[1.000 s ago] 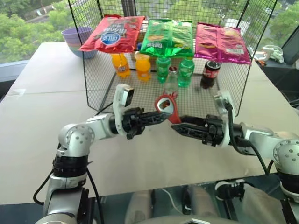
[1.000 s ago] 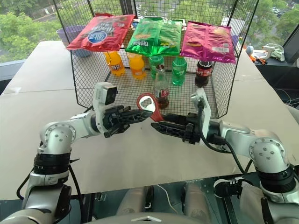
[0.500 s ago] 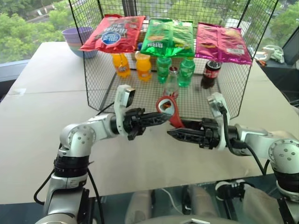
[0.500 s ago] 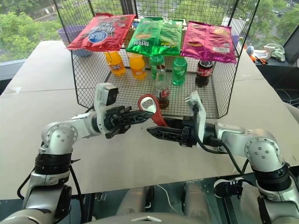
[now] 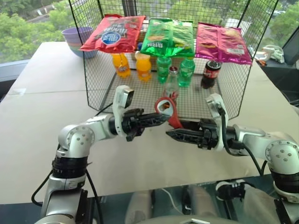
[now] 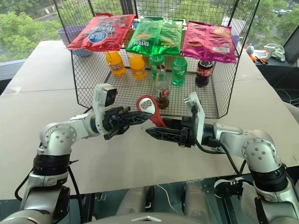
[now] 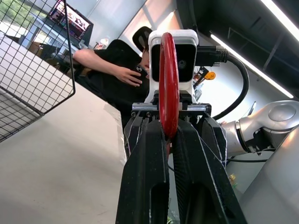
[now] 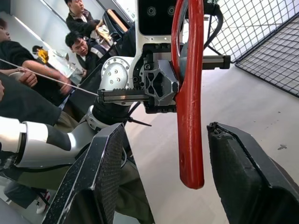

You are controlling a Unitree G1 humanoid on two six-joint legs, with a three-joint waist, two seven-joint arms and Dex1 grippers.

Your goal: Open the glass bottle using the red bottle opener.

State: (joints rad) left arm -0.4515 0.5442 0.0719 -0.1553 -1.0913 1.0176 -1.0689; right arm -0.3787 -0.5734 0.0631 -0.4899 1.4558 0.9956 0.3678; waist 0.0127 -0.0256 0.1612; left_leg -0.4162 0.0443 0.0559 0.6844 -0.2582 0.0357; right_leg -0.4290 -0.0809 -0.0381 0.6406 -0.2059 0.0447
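Observation:
My left gripper (image 5: 162, 116) is shut on the ring end of the red bottle opener (image 5: 168, 110) and holds it up above the table, handle hanging down. In the left wrist view the red bottle opener (image 7: 168, 84) stands edge-on between the closed fingers. Facing it from the right, my right gripper (image 5: 168, 134) is open. Its two fingers stand on either side of the opener's handle (image 8: 189, 116) without touching it. The glass bottle (image 5: 172, 80) stands upright inside the wire cage, behind the opener.
The wire cage (image 5: 100, 88) holds orange bottles (image 5: 143, 66), green bottles (image 5: 186, 71) and a red-labelled cola bottle (image 5: 210, 73), with chip bags (image 5: 168, 37) on top. Purple bowls (image 5: 77, 38) sit at the back left. People (image 8: 79, 44) are seated nearby.

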